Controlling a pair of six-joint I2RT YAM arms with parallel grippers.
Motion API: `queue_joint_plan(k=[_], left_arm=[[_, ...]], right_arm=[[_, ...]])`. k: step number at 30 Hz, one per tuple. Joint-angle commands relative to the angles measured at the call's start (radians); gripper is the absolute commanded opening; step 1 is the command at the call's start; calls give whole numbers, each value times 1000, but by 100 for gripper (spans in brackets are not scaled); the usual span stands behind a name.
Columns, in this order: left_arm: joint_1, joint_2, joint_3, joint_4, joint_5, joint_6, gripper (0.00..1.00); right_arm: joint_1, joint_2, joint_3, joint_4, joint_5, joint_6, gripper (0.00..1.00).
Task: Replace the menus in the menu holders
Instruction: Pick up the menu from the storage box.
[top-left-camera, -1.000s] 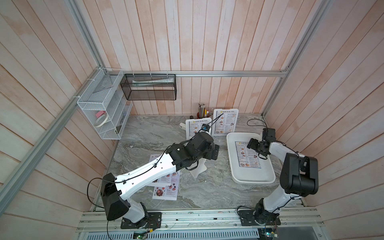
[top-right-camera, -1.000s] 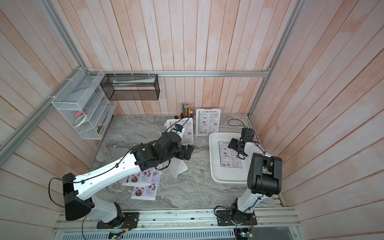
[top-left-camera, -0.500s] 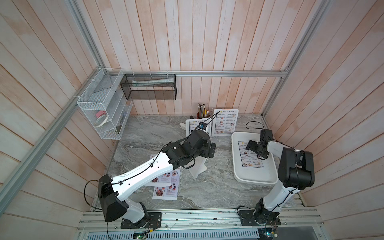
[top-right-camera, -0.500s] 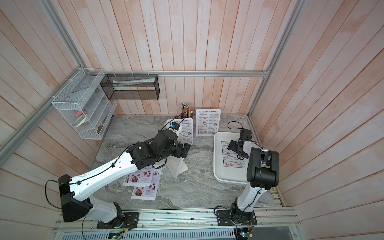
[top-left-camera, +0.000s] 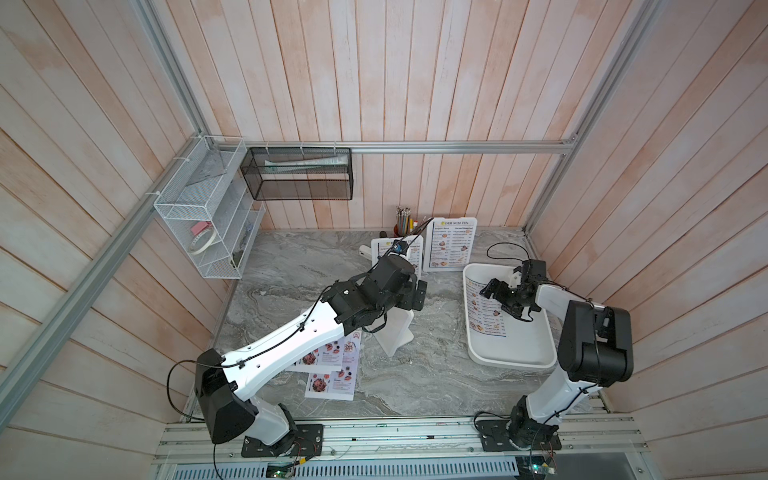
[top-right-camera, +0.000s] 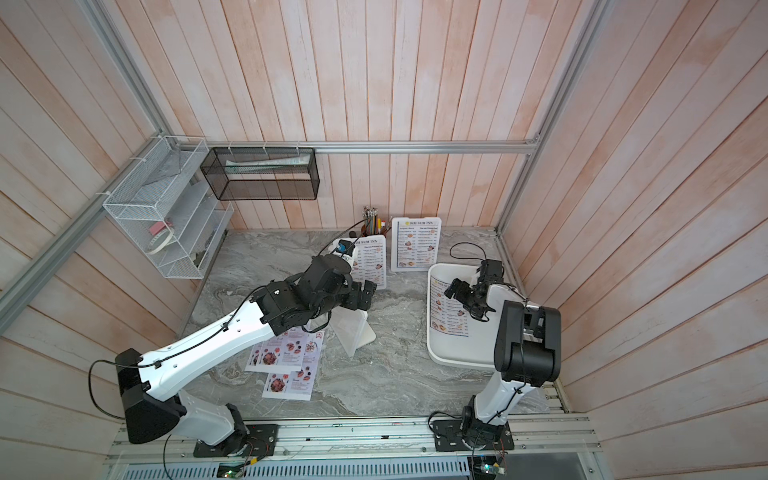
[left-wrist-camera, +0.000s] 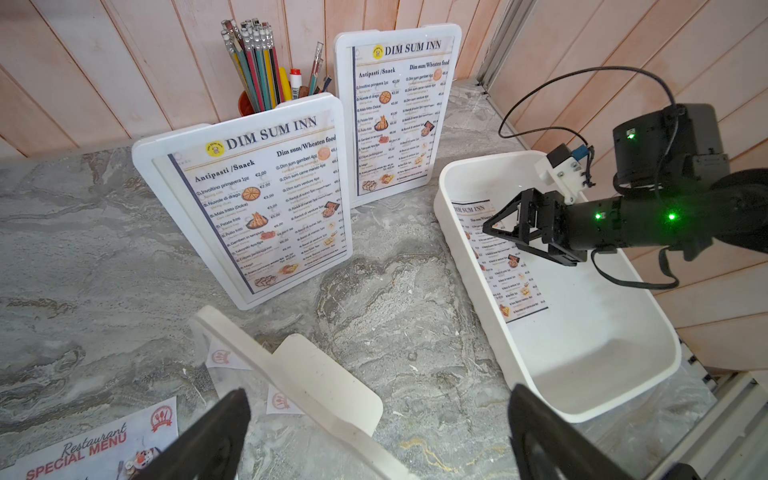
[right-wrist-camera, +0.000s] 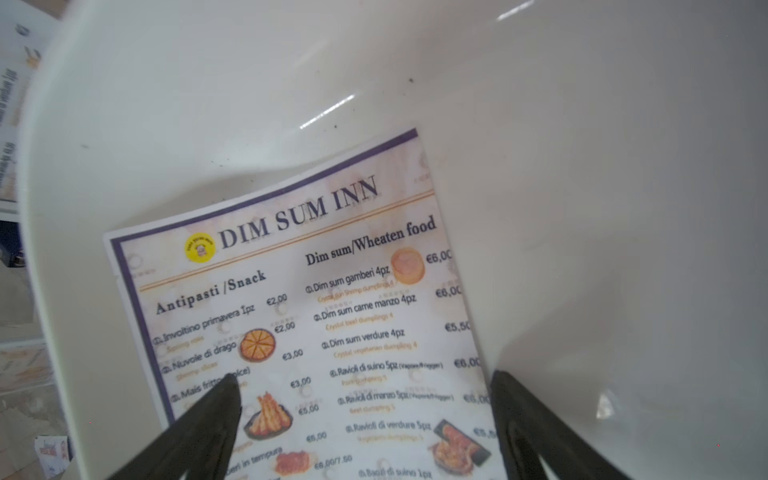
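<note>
Two white menu holders (top-left-camera: 453, 245) (left-wrist-camera: 249, 199) stand at the back, each showing a Dim Sum Inn sheet. A third holder (top-left-camera: 395, 330) (left-wrist-camera: 316, 382) leans mid-table, and the table shows through its clear panel. My left gripper (top-left-camera: 417, 293) (left-wrist-camera: 378, 392) hovers open just above this holder's top edge. Special Menu sheets (top-left-camera: 332, 365) (top-right-camera: 286, 361) lie flat under the left arm. A loose Dim Sum Inn menu (top-left-camera: 484, 316) (right-wrist-camera: 311, 332) lies in the white tray (top-left-camera: 519, 353). My right gripper (top-left-camera: 496, 297) (right-wrist-camera: 365, 378) hangs open over it, holding nothing.
A cup of pencils (top-left-camera: 403, 222) stands against the back wall behind the holders. A white wire shelf (top-left-camera: 203, 216) and a black mesh basket (top-left-camera: 297, 174) hang on the walls. The tray sits close to the right wall frame.
The tray has slid slightly to the right, and its sheet to the left. My right gripper has moved a little left over the sheet. The left gripper has drawn back slightly.
</note>
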Motion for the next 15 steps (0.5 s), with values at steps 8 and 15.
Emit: queue_joint_plan(k=[8,15], left_arm=[[0,-13,17,11,0,10,99],[0,-13,19,8,0,7,99]], right_arm=[[-2,56,6,-75,95,-77,96],[-2,43,4,-86,122,-88,98]])
